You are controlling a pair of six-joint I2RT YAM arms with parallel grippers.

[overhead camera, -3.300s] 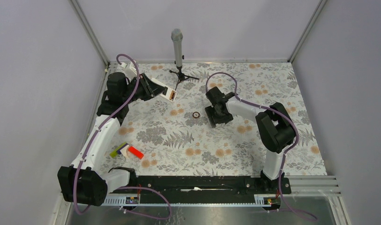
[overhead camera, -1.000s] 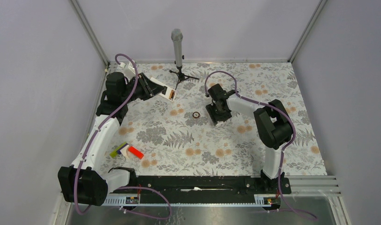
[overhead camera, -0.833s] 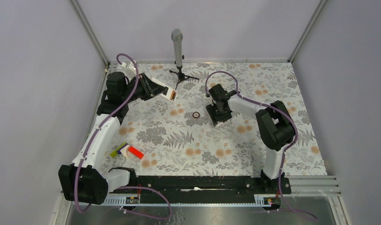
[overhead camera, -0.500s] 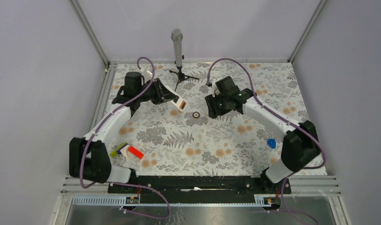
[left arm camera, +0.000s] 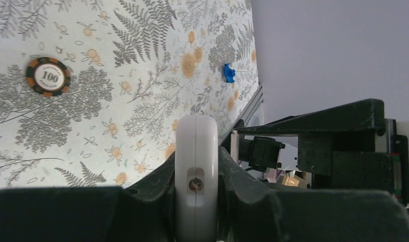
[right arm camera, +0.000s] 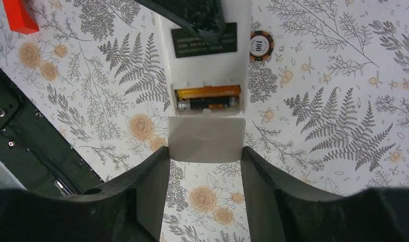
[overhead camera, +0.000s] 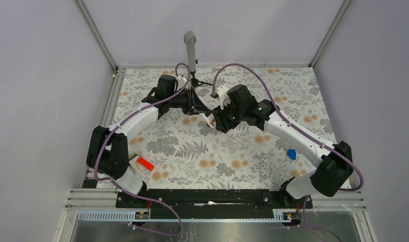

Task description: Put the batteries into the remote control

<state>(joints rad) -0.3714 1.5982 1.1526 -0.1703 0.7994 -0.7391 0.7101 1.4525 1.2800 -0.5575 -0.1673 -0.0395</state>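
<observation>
My left gripper (left arm camera: 196,169) is shut on the remote control (left arm camera: 196,151), seen edge-on as a white slab between its fingers. In the right wrist view the remote's white back (right arm camera: 207,65) faces up with its compartment open. Two batteries (right arm camera: 207,99), one copper-orange and one dark, lie side by side inside it. My right gripper (right arm camera: 206,151) is shut on the white battery cover (right arm camera: 206,139), held just below the compartment's edge. In the top view both grippers meet above mid-table, left (overhead camera: 197,107) and right (overhead camera: 217,121), with the remote (overhead camera: 209,119) between them.
A poker chip (right arm camera: 261,43) lies on the floral cloth beside the remote. A red-and-white block (overhead camera: 142,163) lies at the front left. A microphone on a stand (overhead camera: 190,45) is at the back centre. A small blue piece (overhead camera: 291,154) lies at the right.
The left arm has swung in from the side to the table's middle, where the right gripper has risen. The left brought the remote there, and the right gripper now holds the cover up against it.
</observation>
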